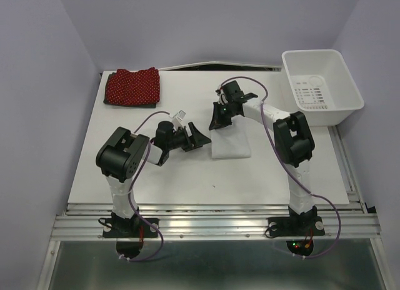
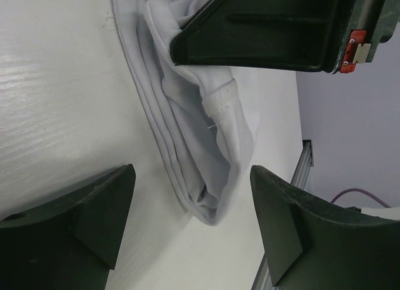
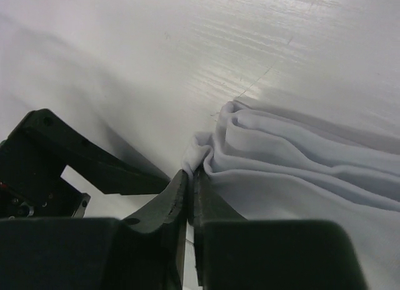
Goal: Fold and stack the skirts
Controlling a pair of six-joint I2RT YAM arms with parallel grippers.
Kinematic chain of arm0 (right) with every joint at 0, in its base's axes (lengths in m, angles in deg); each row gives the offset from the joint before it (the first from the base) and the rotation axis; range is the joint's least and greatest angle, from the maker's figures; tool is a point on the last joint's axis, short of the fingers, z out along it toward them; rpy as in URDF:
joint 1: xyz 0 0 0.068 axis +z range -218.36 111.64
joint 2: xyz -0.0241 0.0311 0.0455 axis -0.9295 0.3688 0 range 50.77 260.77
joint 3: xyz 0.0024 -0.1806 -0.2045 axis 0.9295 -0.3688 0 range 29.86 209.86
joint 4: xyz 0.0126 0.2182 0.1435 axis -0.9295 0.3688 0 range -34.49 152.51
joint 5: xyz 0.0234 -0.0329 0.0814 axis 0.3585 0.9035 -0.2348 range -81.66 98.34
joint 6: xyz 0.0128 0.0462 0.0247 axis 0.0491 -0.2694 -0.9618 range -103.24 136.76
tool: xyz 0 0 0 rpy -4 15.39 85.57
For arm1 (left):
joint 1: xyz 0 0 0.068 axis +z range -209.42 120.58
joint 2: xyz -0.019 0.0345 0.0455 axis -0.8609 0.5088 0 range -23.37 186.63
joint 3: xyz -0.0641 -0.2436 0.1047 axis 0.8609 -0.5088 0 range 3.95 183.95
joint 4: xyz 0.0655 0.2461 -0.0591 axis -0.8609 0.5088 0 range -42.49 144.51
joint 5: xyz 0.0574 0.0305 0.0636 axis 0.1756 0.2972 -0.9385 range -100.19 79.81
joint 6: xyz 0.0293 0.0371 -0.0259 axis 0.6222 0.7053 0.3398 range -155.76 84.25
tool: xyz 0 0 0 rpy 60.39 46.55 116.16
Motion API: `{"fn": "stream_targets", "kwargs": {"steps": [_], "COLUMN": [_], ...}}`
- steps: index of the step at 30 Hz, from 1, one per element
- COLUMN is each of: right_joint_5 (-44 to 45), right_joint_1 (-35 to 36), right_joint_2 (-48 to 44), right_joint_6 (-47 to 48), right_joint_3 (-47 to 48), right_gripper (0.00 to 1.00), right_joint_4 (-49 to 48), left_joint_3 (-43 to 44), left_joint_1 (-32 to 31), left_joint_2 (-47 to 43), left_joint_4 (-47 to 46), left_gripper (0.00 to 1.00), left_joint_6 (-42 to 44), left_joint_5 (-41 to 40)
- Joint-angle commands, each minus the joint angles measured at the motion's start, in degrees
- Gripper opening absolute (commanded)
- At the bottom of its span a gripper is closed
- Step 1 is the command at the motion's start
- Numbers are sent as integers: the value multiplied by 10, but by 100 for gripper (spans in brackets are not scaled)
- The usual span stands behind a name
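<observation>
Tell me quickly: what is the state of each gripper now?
Left gripper: open, holding nothing.
Right gripper: closed on the white skirt.

Watched downward from overhead, behind the arm bases (image 1: 128,226); watched closely from both wrists, onto the same white skirt (image 1: 231,145).

Bright, even overhead light; faint soft shadows on table (image 1: 187,177). Glare streaks in wrist views. Near foreground dark, slightly soft; white skirt (image 2: 206,134) folds sharp.
</observation>
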Motion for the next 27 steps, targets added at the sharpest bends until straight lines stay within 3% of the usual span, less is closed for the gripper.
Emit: {"fn": "stream_targets", "kwargs": {"steps": [1, 4, 8, 10, 13, 19, 27], "right_joint_5": [43, 88, 155, 177, 236, 320, 414], "right_joint_1": [-2, 4, 20, 40, 57, 78, 116], "right_joint_2": [-9, -2, 4, 7, 8, 2, -10], "right_joint_6": [17, 22, 30, 27, 27, 35, 68], "right_joint_3": [28, 22, 15, 14, 16, 35, 35], "right_gripper": [14, 31, 41, 41, 52, 52, 52], "right_joint_4": [15, 29, 34, 34, 30, 45, 40], "left_joint_3": [5, -6, -28, -35, -37, -39, -62], "left_joint_1": [3, 20, 43, 48, 61, 85, 114], "left_joint_2": [-24, -56, -107, -143, -193, -286, -327], "left_joint_4": [-37, -15, -3, 32, 109, 203, 232], "left_gripper": [86, 86, 86, 86, 87, 89, 90], "left_joint_6": [3, 12, 27, 57, 110, 194, 190], "left_joint_5": [-18, -12, 41, 54, 58, 53, 48]}}
